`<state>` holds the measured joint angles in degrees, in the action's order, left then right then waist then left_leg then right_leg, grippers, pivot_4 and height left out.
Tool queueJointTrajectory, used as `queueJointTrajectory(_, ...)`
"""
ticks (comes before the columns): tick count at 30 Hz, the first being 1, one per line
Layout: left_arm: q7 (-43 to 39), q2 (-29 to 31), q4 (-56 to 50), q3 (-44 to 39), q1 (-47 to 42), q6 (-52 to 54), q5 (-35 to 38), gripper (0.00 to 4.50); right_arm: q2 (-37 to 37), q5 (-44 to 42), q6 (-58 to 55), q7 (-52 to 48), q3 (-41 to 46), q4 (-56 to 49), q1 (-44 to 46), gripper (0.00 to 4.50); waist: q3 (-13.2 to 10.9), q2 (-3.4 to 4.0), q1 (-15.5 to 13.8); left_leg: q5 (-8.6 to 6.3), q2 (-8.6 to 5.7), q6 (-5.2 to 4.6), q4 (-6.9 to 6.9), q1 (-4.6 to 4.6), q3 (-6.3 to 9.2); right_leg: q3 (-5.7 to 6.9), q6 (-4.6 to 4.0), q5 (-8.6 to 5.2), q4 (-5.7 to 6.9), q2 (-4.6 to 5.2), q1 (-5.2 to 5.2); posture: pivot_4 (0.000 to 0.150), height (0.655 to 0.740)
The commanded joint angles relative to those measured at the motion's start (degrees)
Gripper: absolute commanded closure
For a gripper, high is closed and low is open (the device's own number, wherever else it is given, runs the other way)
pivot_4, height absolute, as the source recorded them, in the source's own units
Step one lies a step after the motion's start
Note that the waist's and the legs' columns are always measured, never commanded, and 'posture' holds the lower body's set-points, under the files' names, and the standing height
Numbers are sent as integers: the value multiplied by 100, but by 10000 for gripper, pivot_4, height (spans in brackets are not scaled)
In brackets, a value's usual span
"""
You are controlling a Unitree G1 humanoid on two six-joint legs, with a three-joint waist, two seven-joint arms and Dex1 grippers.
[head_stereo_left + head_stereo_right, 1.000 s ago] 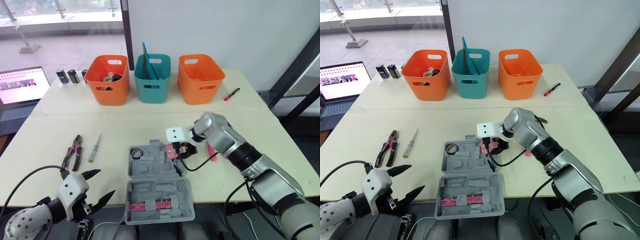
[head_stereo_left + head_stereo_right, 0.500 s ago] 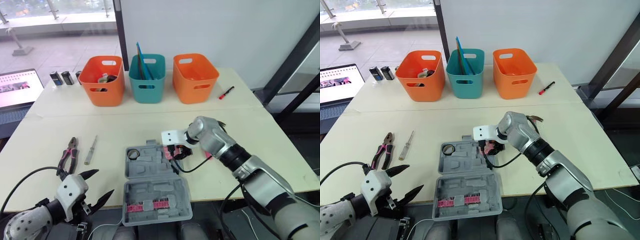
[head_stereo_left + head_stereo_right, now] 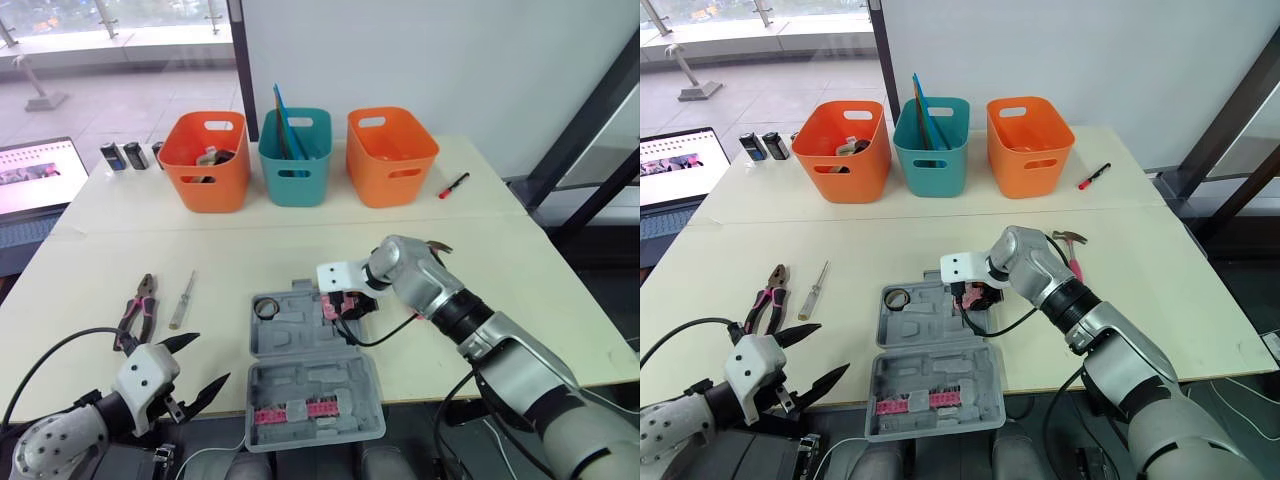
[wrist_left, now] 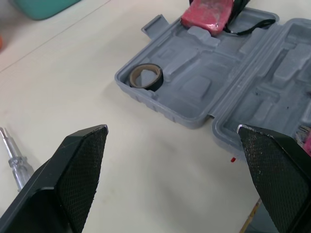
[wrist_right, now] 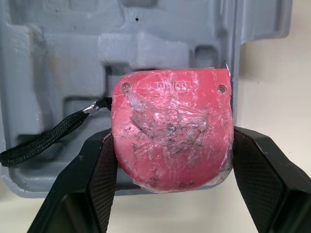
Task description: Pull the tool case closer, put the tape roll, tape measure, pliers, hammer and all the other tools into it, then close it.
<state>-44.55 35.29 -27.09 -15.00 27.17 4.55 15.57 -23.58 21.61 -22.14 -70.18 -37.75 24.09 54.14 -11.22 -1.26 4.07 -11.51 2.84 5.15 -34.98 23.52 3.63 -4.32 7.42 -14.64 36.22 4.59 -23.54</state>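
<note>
Right tool (image 5: 172, 162) now sits slightly further left, clamped on the red tape measure (image 5: 171, 133) over the open tool case's (image 3: 300, 345) rear half. Cream worktop (image 3: 250, 250) beside a window (image 3: 120, 40). Three bins (image 3: 295, 160) behind, contents unclear. Tape roll (image 4: 146, 76) sits in the case's rear-left pocket. Left tool (image 4: 177, 145) stands apart, empty, near the pliers (image 3: 140, 312).

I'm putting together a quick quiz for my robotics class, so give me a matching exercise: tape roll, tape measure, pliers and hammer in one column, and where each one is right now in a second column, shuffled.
1. tape roll
2. tape measure
3. pliers
4. hammer

A. on the table, to the right of the tool case
B. clamped in the right gripper over the case
C. in a recess of the open case
D. on the table left of the case, next to a screwdriver

Pairs: 1-C, 2-B, 3-D, 4-A
</note>
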Motion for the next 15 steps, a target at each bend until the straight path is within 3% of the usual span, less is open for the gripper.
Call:
queueJointTrajectory(1,-3,3,-37,1,-1,-13,45,0,-59,-145,-25,-105,285,-297,134,392,0,0,3,0,0,0,0,0,0,0,0,0,0,0,0,1500,7344)
queueJointTrajectory(7,-47,-25,-60,-9,-8,30,187,0,-444,-743,-190,-523,941,-990,136,392,0,0,-15,0,0,0,0,1,0,0,0,0,-1,0,0,1500,7344)
queueJointTrajectory(12,89,-135,-165,-25,-287,377,550,0,-381,-2073,251,-433,2154,-1427,-484,392,1,-2,-11,0,0,0,1,0,2,2,1,-1,-2,0,4,1500,7344)
queueJointTrajectory(15,88,-206,-321,43,-496,766,962,0,-515,-2577,-271,-681,2387,-1588,-831,392,1,-2,-23,0,0,0,-2,1,3,2,3,-2,-3,1,9,1500,7344)
